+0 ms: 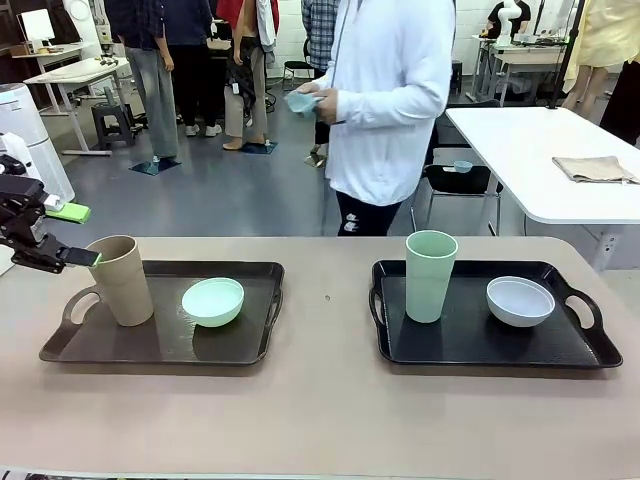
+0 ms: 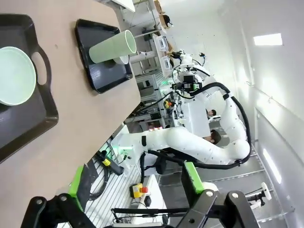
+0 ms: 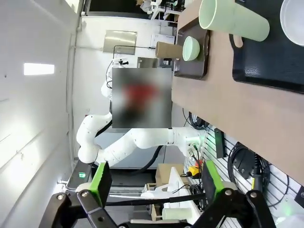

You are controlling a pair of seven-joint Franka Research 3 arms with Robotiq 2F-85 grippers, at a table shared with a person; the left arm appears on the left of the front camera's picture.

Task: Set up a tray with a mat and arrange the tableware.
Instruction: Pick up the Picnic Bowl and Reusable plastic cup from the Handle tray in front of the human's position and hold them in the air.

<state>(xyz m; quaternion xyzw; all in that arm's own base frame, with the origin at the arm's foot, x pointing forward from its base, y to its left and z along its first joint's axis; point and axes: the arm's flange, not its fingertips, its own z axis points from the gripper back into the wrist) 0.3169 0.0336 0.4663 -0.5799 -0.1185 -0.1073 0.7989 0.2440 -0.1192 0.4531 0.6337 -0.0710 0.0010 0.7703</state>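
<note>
Smooth beige table [image 1: 320, 430] bore two glossy black handled trays: left tray [image 1: 100, 345] with a tall tan cup [image 1: 120, 280] and round mint bowl [image 1: 213, 301], right tray [image 1: 470, 345] with a pale green cup [image 1: 430, 276] and white bowl [image 1: 520, 301]. From the front, the left jaws stood apart just beside the tan cup; the right wrist view showed the right jaws, green-padded, apart beyond the table's edge.
</note>
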